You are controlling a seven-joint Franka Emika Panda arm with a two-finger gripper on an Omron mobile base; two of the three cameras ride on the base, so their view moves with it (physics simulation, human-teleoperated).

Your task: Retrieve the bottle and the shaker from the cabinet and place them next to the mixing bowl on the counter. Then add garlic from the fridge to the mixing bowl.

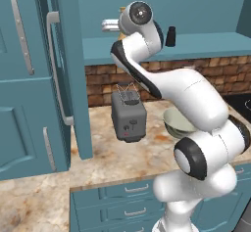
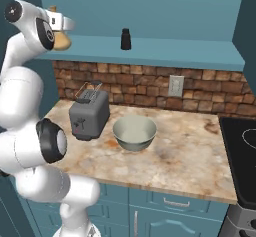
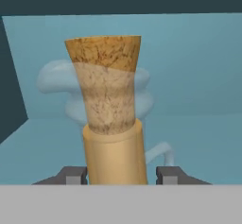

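Teal cabinet [image 2: 150, 11] walls and a brick backsplash frame your view, with the marbled tabletop [image 2: 190, 156] well below the end effector [image 3: 122, 175]. You have the end effector raised to the cabinet's shelf board [image 2: 165, 51], and its two dark fingertips [image 3: 73, 175] sit on either side of the bottle [image 3: 113, 152], clamped on the tan neck just below the cork stopper. In the right base view the bottle's rounded golden base [image 2: 61, 41] shows just beneath the hand. The shaker [image 2: 126, 39] stands upright on the same shelf, off to the end effector's side and apart from it. Down on the tabletop, the mixing bowl [image 2: 134, 133] sits just beside a grey toaster [image 2: 89, 114], both far beneath the end effector. In the left base view you see the fridge [image 1: 29, 79] and its silver bar handles.
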